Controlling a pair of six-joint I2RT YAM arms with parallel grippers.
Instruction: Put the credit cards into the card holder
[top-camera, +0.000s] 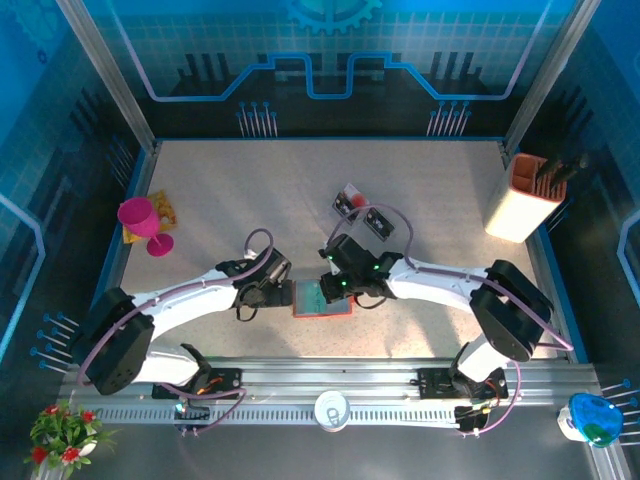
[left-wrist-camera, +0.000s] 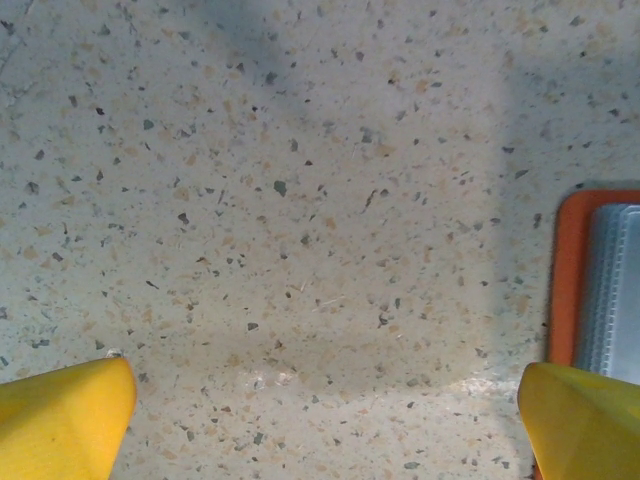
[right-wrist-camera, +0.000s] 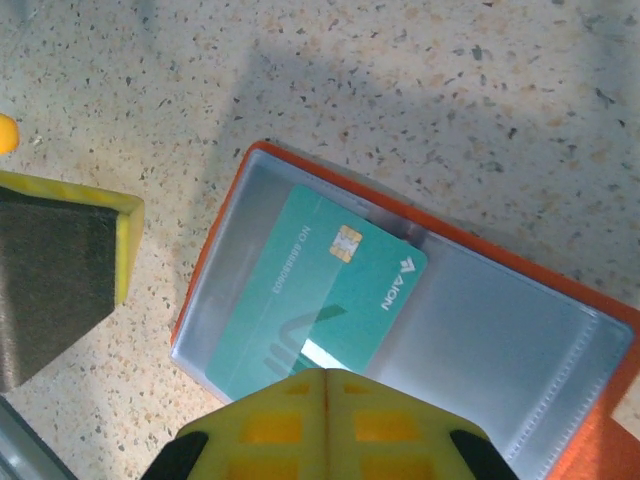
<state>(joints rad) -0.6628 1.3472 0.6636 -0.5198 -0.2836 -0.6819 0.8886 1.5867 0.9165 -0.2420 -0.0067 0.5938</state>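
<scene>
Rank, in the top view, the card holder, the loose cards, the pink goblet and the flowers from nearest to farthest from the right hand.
1. card holder, directly under the right hand.
2. loose cards, just behind it.
3. pink goblet, at the far left.
4. flowers, near-left corner, off the table.

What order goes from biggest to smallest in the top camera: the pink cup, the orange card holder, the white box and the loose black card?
1. white box
2. pink cup and card holder: they look too alike to rank
3. black card, the smallest
</scene>
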